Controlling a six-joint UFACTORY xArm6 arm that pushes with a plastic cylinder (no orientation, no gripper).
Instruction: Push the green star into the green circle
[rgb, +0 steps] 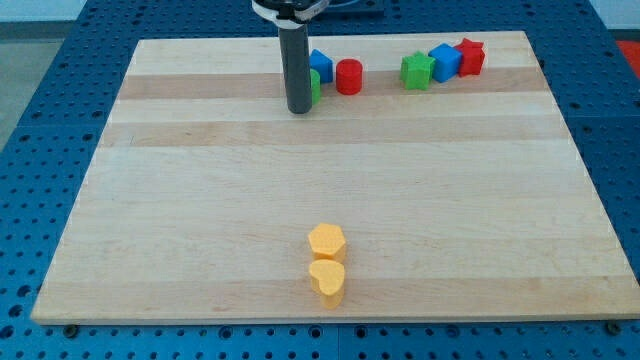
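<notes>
My tip (298, 110) rests on the board near the view's top, left of centre. A green block (315, 86) shows just to the right of the rod, touching or nearly touching it; the rod hides most of it, so I cannot make out its shape. A second green block (417, 71), with an angular, star-like outline, sits farther to the view's right, well apart from my tip.
A blue block (321, 65) sits behind the hidden green block, with a red cylinder (348, 76) to its right. A blue block (445, 62) and a red block (470, 56) adjoin the right green block. A yellow hexagon (326, 241) and a yellow heart (327, 281) lie near the bottom edge.
</notes>
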